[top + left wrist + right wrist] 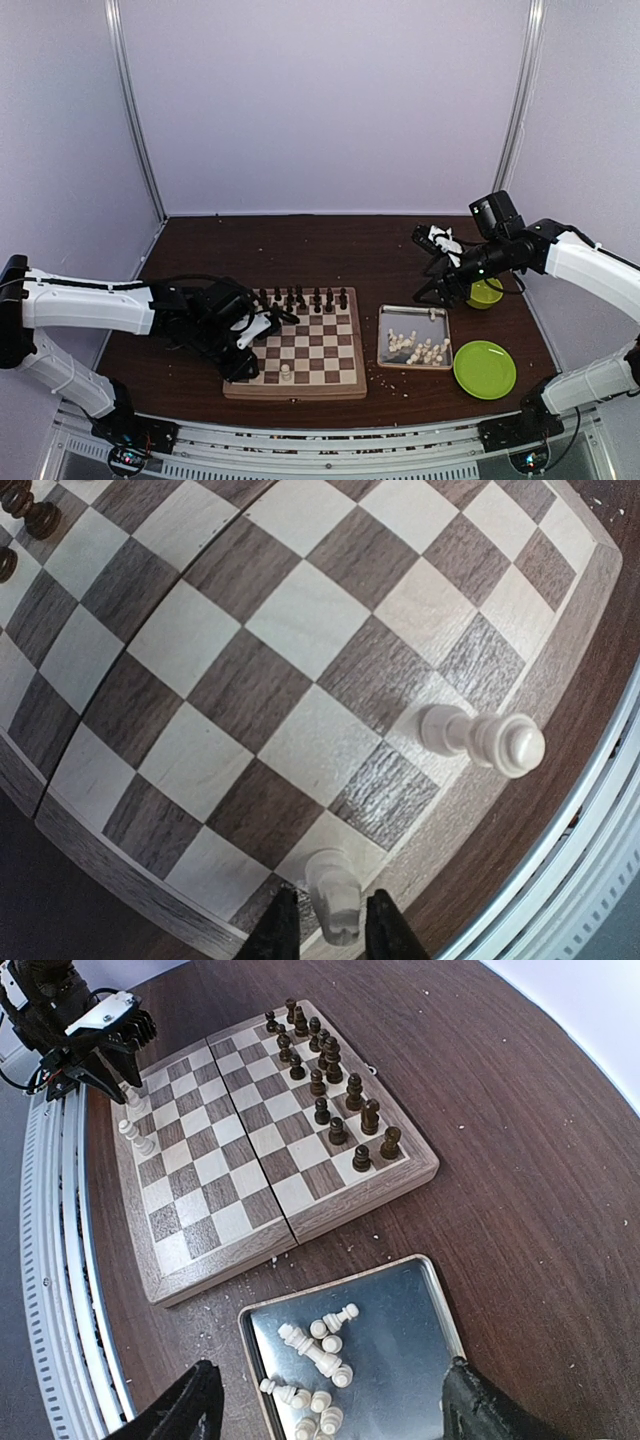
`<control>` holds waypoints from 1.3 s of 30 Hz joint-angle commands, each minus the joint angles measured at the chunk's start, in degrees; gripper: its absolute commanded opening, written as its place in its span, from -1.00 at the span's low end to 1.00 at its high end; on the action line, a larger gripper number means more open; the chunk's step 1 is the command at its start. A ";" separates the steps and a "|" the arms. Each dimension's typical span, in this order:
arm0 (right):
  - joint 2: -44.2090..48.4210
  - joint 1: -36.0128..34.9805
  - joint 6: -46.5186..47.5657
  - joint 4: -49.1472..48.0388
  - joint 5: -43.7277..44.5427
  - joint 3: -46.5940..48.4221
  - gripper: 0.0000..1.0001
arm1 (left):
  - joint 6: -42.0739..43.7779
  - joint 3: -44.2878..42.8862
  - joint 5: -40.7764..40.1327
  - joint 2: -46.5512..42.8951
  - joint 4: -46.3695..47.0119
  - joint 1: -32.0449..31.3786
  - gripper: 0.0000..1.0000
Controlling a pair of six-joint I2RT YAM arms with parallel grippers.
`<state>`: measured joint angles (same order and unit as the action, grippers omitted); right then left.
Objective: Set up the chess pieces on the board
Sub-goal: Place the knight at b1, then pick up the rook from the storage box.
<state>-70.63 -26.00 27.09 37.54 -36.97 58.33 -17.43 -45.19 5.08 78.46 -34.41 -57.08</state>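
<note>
The board [300,390] lies in front of the left arm, with dark pieces [300,297] lined along its far rows. In the left wrist view a cream-white piece [335,895] stands on the corner square by the rim. My left gripper [330,920] straddles it, slightly open, with a thin gap on each side. Another white piece [480,738] stands two squares along the same edge row. Several white chess pieces [320,1345] lie in the metal tray [400,1330]. My right gripper [330,1415] hangs wide open above the tray, holding nothing.
The metal tray [415,312] sits right of the board. A green plate [485,368] lies at the near right and a green cup [486,292] stands behind the right gripper. Pale crumbs dot the dark table between board and tray.
</note>
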 commanded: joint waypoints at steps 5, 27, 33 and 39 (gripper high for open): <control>-0.36 0.14 0.59 0.64 0.21 0.32 0.51 | 1.13 -2.04 -1.28 -1.16 -2.15 -0.31 -0.38; -7.42 1.65 2.70 15.09 22.71 8.44 0.22 | 18.57 -43.97 -9.90 8.88 7.42 9.79 -0.15; -9.90 3.03 3.64 17.31 26.14 4.60 0.00 | 19.90 -38.46 -3.18 10.51 13.98 9.81 -0.16; -8.09 3.17 8.25 23.02 24.18 1.54 -0.09 | 18.92 -31.85 -0.92 7.88 16.74 9.79 -0.15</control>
<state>-80.31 -23.09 31.75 55.18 -13.85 61.43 1.06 -79.66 0.93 89.01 -22.74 -47.24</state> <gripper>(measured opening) 0.464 0.423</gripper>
